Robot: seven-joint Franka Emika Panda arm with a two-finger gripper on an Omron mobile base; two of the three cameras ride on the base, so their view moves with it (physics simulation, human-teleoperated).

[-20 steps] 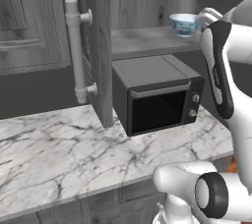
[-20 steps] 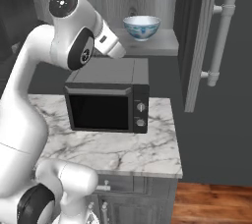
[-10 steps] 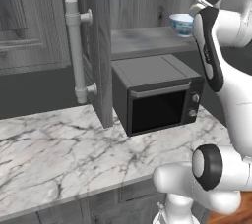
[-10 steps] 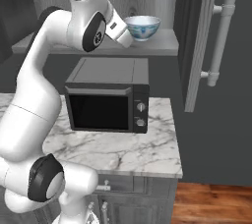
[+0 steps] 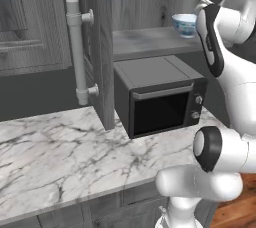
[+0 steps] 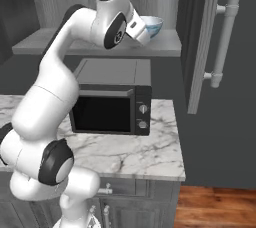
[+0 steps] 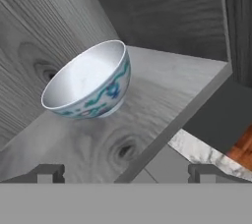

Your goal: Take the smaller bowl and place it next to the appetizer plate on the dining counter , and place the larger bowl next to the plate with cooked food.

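Hand view: the bowl [image 7: 88, 81] is seen upright on the wooden shelf [image 7: 147, 115], ahead and left of the gripper [image 7: 125, 173], whose fingers are spread apart, nothing held.

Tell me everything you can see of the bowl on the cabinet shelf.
The round white ceramic bowl with a blue-teal pattern outside stands upright and empty on the grey wood-grain shelf above the black microwave. Its inside is plain pale white; it rests on a small foot. Nothing else touches it; the open jaws of the gripper sit short of it.
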